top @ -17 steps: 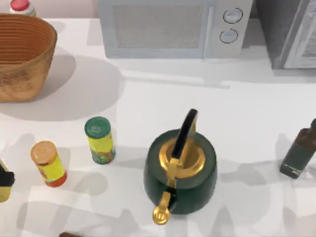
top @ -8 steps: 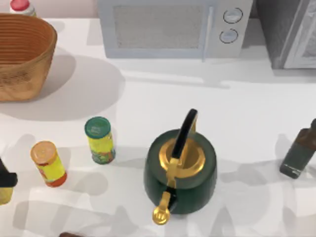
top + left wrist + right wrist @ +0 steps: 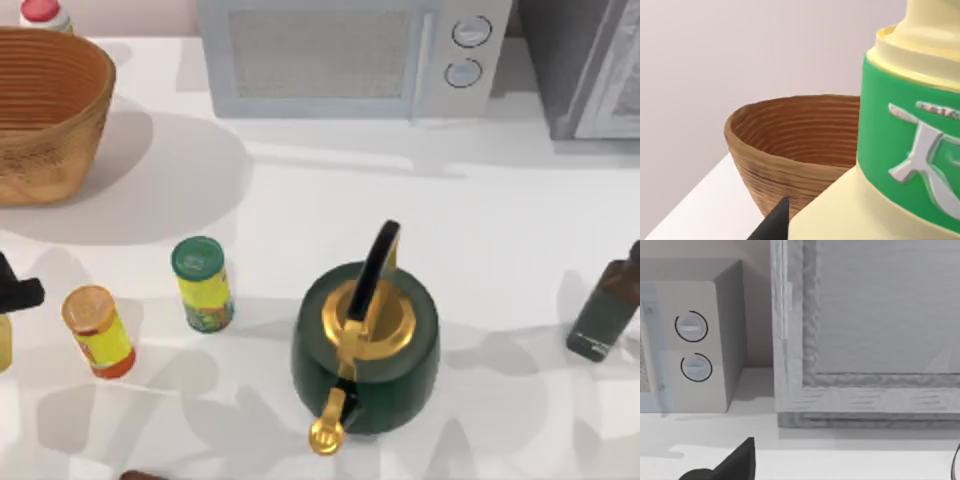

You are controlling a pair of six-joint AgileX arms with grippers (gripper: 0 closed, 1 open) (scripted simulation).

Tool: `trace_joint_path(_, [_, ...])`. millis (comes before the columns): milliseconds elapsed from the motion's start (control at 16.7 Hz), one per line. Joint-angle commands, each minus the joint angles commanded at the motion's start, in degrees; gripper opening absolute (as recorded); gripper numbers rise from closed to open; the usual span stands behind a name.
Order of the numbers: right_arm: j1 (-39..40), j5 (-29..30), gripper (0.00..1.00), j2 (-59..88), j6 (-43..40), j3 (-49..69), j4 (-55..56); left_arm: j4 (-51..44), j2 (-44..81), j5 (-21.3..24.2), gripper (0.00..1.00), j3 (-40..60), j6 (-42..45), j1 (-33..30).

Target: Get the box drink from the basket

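Observation:
The box drink is a pale yellow carton with a green band, looming close in the left wrist view. My left gripper is shut on it at the table's far left edge, and one dark fingertip shows beside the carton. In the top view a yellow sliver of the box drink peeks out just below the gripper. The round woven basket stands at the back left, behind the gripper, with its ribbed inside showing. My right gripper is parked facing the microwave and cabinet.
An orange-lidded yellow cylinder and a green-lidded one stand right of the left gripper. A green kettle sits at centre front, with a dark bottle at the right edge. A microwave, a cabinet and a red-capped bottle line the back.
My left gripper has carried the box drink along the left edge toward the back of the table, closer to the basket. Nothing else has moved.

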Motion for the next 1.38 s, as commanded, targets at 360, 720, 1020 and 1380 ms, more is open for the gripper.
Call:
trace_joint_path(360, [0.0, 0.0, 1.0, 0.0, 0.0, 0.0, 0.0, 18.9, 20.7, -26.9, 0.0, 3.9, 1.3, -12.4])
trace_joint_path(720, [0.0, 0.0, 1.0, 0.0, 0.0, 0.0, 0.0, 27.4, 29.8, -37.8, 0.0, 5.6, 1.7, -17.9])
trace_joint_path(1020, [0.0, 0.0, 1.0, 0.0, 0.0, 0.0, 0.0, 27.4, 29.8, -37.6, 0.0, 5.3, 1.8, -17.5])
trace_joint_path(1380, [0.0, 0.0, 1.0, 0.0, 0.0, 0.0, 0.0, 40.4, 42.4, -32.4, 0.0, 4.2, 1.3, -12.3])
